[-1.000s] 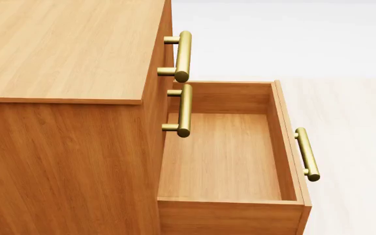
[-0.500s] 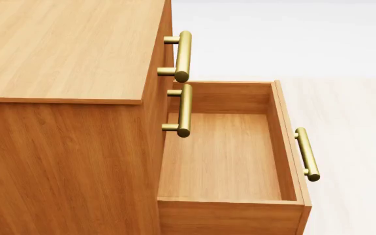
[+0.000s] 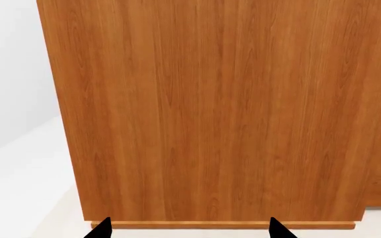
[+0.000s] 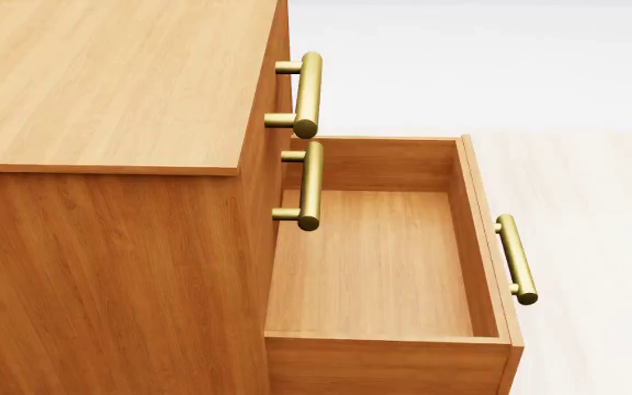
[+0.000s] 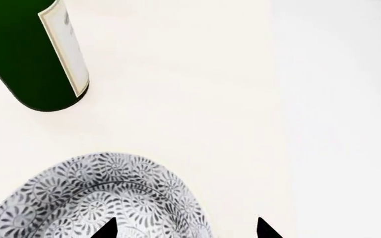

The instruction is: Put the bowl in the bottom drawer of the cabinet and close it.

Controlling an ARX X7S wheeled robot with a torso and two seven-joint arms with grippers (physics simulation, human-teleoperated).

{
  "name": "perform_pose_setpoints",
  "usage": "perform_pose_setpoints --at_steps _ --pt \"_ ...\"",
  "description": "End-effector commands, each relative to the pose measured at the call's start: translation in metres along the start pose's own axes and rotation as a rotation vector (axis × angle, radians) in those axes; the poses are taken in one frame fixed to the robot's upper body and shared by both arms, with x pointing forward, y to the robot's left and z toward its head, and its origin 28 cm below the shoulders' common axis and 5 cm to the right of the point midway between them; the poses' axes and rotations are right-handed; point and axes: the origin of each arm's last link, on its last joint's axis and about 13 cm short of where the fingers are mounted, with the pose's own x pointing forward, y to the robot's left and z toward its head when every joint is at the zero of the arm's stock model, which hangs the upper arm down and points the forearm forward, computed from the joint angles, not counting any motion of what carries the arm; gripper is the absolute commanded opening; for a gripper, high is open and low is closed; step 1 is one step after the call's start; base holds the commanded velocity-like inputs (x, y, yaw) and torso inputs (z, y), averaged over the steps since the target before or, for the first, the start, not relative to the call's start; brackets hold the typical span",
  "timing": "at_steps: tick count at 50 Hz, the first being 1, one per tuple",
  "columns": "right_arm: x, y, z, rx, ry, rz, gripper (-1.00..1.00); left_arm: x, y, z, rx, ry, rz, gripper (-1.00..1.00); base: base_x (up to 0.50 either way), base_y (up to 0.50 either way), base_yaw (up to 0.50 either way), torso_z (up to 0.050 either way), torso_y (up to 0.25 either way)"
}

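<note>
Left arm: the left gripper (image 3: 187, 229) faced a flat side panel of the boxy orange-brown wood-grain cabinet (image 3: 210, 114). Only two black jaw tips showed at the frame edge, set wide apart, nothing between them; jaws open.

Head view, left to right: cabinet top and side filled the left half. Two upper drawers were shut, each with a brass cylindrical bar handle (image 4: 309, 95). The bottom drawer (image 4: 480, 239), a shallow orange-brown wooden box, stood pulled fully out, its floor bare, its own brass bar handle (image 4: 516, 259) on the front face at right. Neither arm appeared in this view.

Right arm: the right gripper (image 5: 187, 229) hung over the small round white bowl with grey-blue speckled pattern (image 5: 97, 198), which sat on a pale cream counter (image 5: 197, 89). One black tip overlapped the bowl's rim, the other lay outside it; jaws spread open, probably not touching the bowl, though the edge crop made contact hard to judge. A tall green wine bottle (image 5: 28, 59) with a white label stood near the bowl, apart from it.
</note>
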Motion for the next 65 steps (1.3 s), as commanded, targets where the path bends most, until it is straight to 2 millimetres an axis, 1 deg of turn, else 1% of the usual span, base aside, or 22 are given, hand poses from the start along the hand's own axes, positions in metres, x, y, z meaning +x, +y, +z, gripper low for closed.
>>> perform_pose_setpoints --at_steps 1,15,30,40,41,44,47,48,49,50,51,52,53,55,56,58,62,65 --pt "0.003 -0.001 -0.002 0.012 0.042 0.003 1.0 0.0 0.0 -0.001 0.0 0.0 0.0 1.0 0.0 0.0 0.0 0.0 0.0" --pt "0.008 0.0 -0.005 0.017 0.082 0.003 1.0 0.0 0.0 0.001 0.004 0.0 0.002 1.0 0.0 0.0 0.0 0.0 0.0" --pt "0.011 0.0 -0.007 0.04 0.162 0.024 1.0 0.0 -0.001 0.0 0.004 0.001 0.003 1.0 0.0 0.0 0.0 -0.001 0.0" --pt "0.012 0.0 -0.009 0.042 0.147 0.037 1.0 0.001 0.0 -0.001 0.003 0.001 0.002 1.0 0.0 0.0 0.0 0.0 0.0" --pt "0.011 -0.001 -0.009 0.048 0.142 0.044 -1.0 0.001 0.0 -0.001 0.002 0.002 0.002 1.0 0.0 0.0 0.0 0.0 0.0" --pt "0.007 -0.001 -0.004 0.051 0.088 0.08 -1.0 0.001 0.0 0.0 0.001 0.001 0.002 1.0 0.0 0.0 0.0 0.0 0.0" --pt "0.003 -0.001 0.0 0.054 0.032 0.155 -1.0 0.001 0.0 0.0 0.001 0.002 0.002 1.0 0.0 0.0 0.0 0.0 0.0" --pt "-0.001 -0.002 0.003 0.0 -0.075 0.152 -1.0 0.001 0.0 0.0 0.002 0.002 0.002 1.0 0.0 0.0 0.0 0.0 0.0" --pt "-0.003 -0.002 0.005 -0.004 -0.114 0.141 -1.0 0.001 0.0 0.0 0.002 0.001 0.002 1.0 0.0 0.0 0.0 0.0 0.0" --pt "-0.006 -0.002 0.008 -0.026 -0.154 0.191 -1.0 0.0 0.0 0.0 0.001 0.002 0.002 1.0 0.0 0.0 0.0 0.0 0.0" --pt "-0.006 -0.002 0.008 -0.026 -0.154 0.191 -1.0 0.0 0.0 0.0 0.001 0.002 0.002 1.0 0.0 0.0 0.0 0.0 0.0" --pt "-0.012 -0.003 0.014 -0.016 -0.222 0.205 -1.0 0.0 0.0 0.001 0.001 0.002 0.002 1.0 0.0 0.0 0.0 0.0 0.0" --pt "-0.013 -0.003 0.015 -0.013 -0.23 0.236 -1.0 0.0 0.0 0.001 0.001 0.002 0.002 1.0 0.0 0.0 0.0 0.0 0.0" --pt "-0.018 -0.004 0.019 -0.057 -0.32 0.216 -1.0 0.0 0.0 0.001 0.0 0.002 0.001 1.0 0.0 0.0 0.0 0.0 0.0" --pt "-0.02 -0.005 0.021 -0.054 -0.363 0.243 -1.0 0.0 0.0 0.001 0.0 0.002 0.001 1.0 0.0 0.0 0.0 0.0 0.0" --pt "-0.025 -0.005 0.025 -0.078 -0.44 0.24 -1.0 0.0 0.0 0.001 0.0 0.002 0.001 1.0 0.0 0.0 0.0 0.0 0.0" --pt "-0.032 -0.005 0.03 -0.097 -0.554 0.241 -1.0 0.0 0.0 0.001 0.0 0.002 0.001 1.0 0.0 0.0 0.0 0.0 0.0" --pt "-0.036 -0.004 0.033 -0.095 -0.595 0.277 -1.0 -0.001 0.0 0.001 0.0 0.002 0.001 1.0 0.0 0.0 0.0 0.0 0.0"
